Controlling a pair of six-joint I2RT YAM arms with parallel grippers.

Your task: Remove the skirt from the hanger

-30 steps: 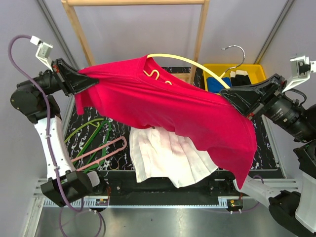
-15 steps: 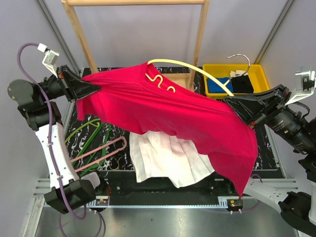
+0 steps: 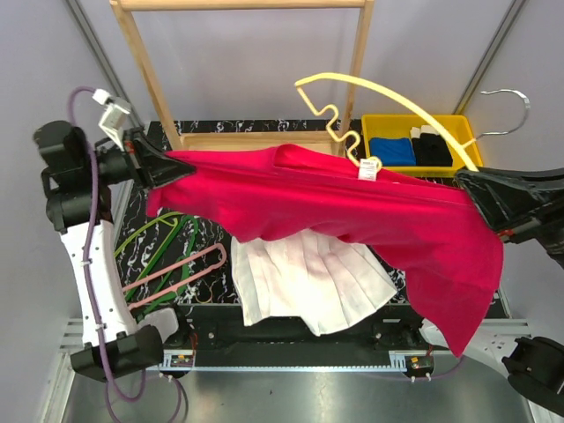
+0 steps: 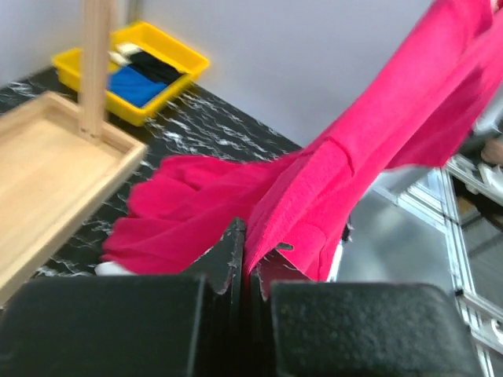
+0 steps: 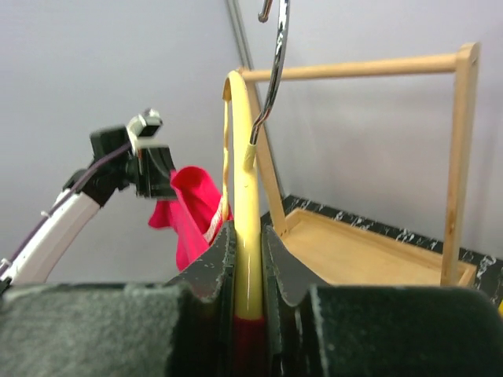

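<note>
The white pleated skirt (image 3: 308, 282) lies flat on the table, partly under a red skirt (image 3: 352, 207) stretched in the air. The pale pink hanger (image 3: 176, 269) lies on the table left of the white skirt, apart from it. My left gripper (image 3: 172, 166) is shut on the red skirt's left end, which also shows in the left wrist view (image 4: 314, 196) between my left gripper's (image 4: 247, 251) closed jaws. My right gripper (image 3: 463, 183) is shut on the end of a pale yellow hanger (image 3: 388, 92), seen clamped (image 5: 242, 157) in the right gripper (image 5: 247, 259), with red cloth below it.
Green wire hangers (image 3: 154, 233) lie by the pink one. A yellow bin (image 3: 414, 145) with dark and blue clothes stands at the back right. A wooden rack frame (image 3: 242, 4) with a wooden base tray (image 3: 238, 141) stands at the back. The yellow hanger's metal hook (image 3: 507, 110) points right.
My right gripper has moved right and up, drawing the yellow hanger mostly out of the red skirt's waist. My left gripper has shifted a little right, holding the red skirt. White skirt and pink hanger unmoved.
</note>
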